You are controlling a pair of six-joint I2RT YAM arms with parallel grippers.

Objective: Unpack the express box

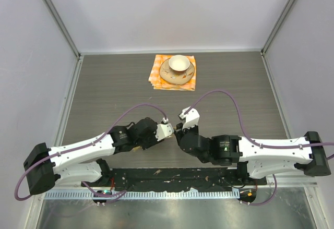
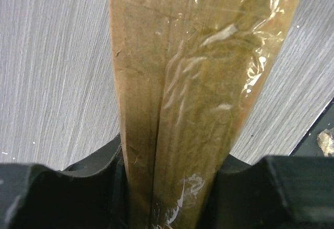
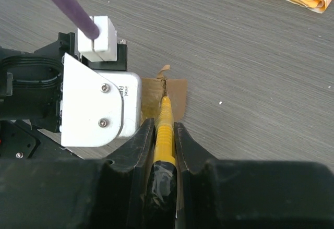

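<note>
the left end effector (image 2: pixel 172 166) is clenched on the box (image 2: pixel 172 72), which fills the gap between its fingers with the taped seam facing the wrist camera. it is at the near middle of the desk (image 1: pixel 104 83). the right end effector (image 3: pixel 163 135) grips a yellow tool (image 3: pixel 165 117), its tip touching the box's seam. well apart at the far edge, a cup (image 1: pixel 179 62) sits on a saucer (image 1: pixel 168 75) on an orange cloth (image 1: pixel 155 80).

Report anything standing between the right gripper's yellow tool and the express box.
Nothing visible does. The yellow tool held in the right gripper points straight at the express box, its tip at the cardboard. The left gripper clamps the box.
</note>
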